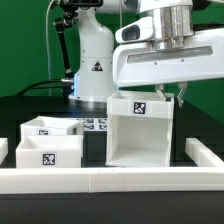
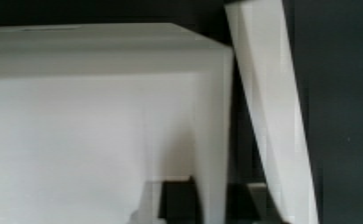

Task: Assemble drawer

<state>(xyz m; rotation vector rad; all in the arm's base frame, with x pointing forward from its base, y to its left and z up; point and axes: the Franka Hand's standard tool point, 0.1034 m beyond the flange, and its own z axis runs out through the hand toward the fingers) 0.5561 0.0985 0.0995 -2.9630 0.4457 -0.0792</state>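
Note:
The drawer's large white housing [image 1: 140, 135] stands on the black table with its open front toward the camera and a tag on its top band. Two small shallow trays [image 1: 50, 127] [image 1: 48, 153] lie at the exterior view's left of it. My gripper [image 1: 173, 97] comes down on the housing's top edge at the exterior view's right. In the wrist view the housing [image 2: 89, 110] fills most of the picture. My gripper [image 2: 213, 195] has one dark finger [image 2: 178, 202] on each side of the thin side wall, both pressed against it.
A long low white rail [image 1: 100, 181] runs along the front and turns back at the exterior view's right [image 1: 205, 155]; it shows as a slanted white strip in the wrist view [image 2: 276, 100]. The marker board [image 1: 95, 123] lies behind the trays, and the robot base stands behind that.

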